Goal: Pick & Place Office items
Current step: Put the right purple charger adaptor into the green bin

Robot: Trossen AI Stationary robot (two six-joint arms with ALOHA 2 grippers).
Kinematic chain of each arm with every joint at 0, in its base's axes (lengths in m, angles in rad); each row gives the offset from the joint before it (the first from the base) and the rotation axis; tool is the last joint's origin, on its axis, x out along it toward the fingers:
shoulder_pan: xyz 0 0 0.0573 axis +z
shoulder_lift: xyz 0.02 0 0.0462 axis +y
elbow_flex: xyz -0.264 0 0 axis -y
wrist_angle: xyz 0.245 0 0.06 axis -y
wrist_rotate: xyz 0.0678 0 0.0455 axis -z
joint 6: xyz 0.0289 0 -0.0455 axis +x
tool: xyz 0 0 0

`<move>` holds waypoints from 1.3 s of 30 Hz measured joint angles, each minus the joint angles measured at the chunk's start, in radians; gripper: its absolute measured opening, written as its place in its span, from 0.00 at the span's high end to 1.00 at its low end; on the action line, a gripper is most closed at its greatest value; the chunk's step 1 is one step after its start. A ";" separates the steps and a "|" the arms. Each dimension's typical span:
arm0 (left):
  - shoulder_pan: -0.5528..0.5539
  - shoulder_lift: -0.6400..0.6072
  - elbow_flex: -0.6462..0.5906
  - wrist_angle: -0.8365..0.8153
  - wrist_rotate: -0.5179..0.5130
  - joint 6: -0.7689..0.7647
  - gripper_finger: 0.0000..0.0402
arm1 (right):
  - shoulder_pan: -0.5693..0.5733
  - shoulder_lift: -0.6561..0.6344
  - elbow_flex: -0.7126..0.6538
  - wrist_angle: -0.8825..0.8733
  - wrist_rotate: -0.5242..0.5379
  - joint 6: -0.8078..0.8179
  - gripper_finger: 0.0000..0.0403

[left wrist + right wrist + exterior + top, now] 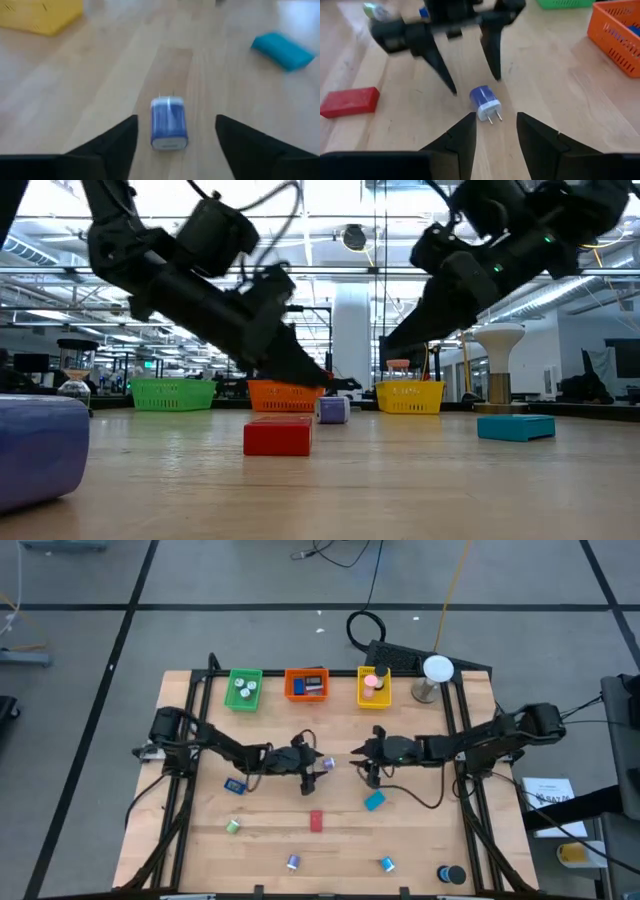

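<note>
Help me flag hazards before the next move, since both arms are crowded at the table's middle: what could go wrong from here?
1. The left gripper and right gripper face each other across the blue plug adapter; if both advance, their fingers may collide.
2. The adapter lies loose on the table with its prongs toward the right gripper; a closing finger might catch them and flick it away.
3. The red block lies nearby and could be swept aside.

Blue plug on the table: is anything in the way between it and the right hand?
No. The blue plug lies on bare wood just ahead of the right hand, nothing between them. The left hand stands open just beyond the plug, not touching it.
</note>
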 joint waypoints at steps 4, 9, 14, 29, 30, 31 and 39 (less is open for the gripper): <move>0.002 0.079 0.066 -0.044 -0.047 0.004 0.22 | 0.001 -0.021 -0.055 0.084 -0.001 0.005 0.68; 0.003 0.111 0.113 -0.085 -0.053 0.012 0.24 | 0.001 -0.023 -0.073 0.110 -0.001 0.004 0.68; 0.003 0.112 0.112 -0.092 -0.052 0.036 0.43 | 0.001 -0.024 -0.076 0.114 -0.002 -0.025 0.68; 0.088 0.056 -0.061 0.296 0.395 0.061 0.67 | 0.096 0.061 -0.048 0.280 0.105 -0.408 0.45; 0.099 0.056 -0.083 0.352 0.438 0.040 0.67 | 0.106 0.076 -0.031 0.293 0.104 -0.449 0.42; 0.108 0.056 -0.101 0.400 0.480 0.022 0.67 | 0.115 0.086 -0.019 0.294 0.103 -0.486 0.40; 0.127 0.056 -0.151 0.520 0.563 -0.030 0.67 | 0.127 0.208 0.125 0.229 0.097 -0.643 0.35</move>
